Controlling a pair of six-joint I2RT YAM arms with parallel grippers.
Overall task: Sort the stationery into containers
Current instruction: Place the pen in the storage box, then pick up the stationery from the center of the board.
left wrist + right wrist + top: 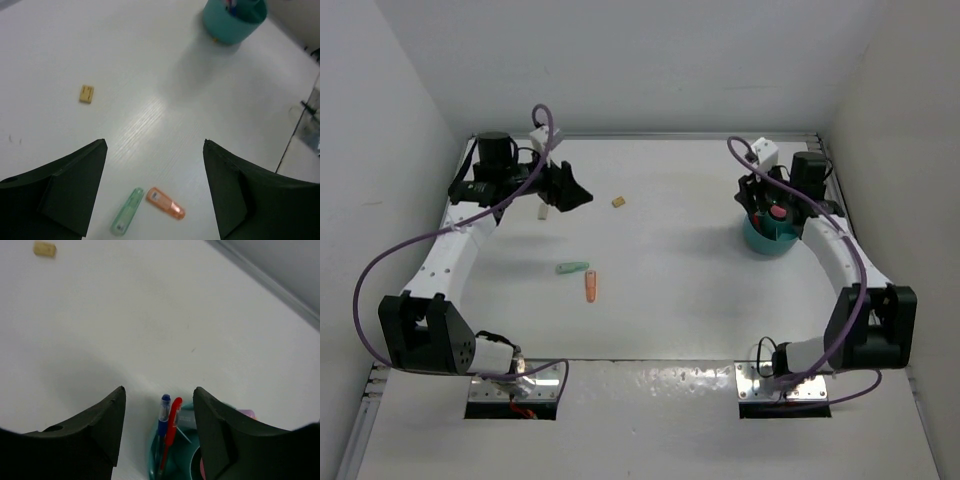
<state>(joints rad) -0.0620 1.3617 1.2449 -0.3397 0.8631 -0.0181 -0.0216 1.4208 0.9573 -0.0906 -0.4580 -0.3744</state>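
The teal cup [765,243] stands at the right of the table with my right gripper [763,207] directly over it. In the right wrist view the gripper [159,390] is open. A dark-blue pen [163,415] and a red-orange pen [171,427] stand in the cup [152,455] below the jaws, and neither is gripped. A lilac item [247,413] shows at the cup's far rim. My left gripper [578,195] is open and empty at the back left. A mint-green stub [573,268] and an orange stub [591,287] lie mid-table. They also show in the left wrist view, the mint-green stub [126,211] and the orange stub [166,203], below the left gripper [155,142].
A small tan block [618,202] lies near the back centre, just right of the left gripper; it also shows in the left wrist view [86,93] and the right wrist view [44,248]. White walls enclose the table on three sides. The cup also appears in the left wrist view [235,20].
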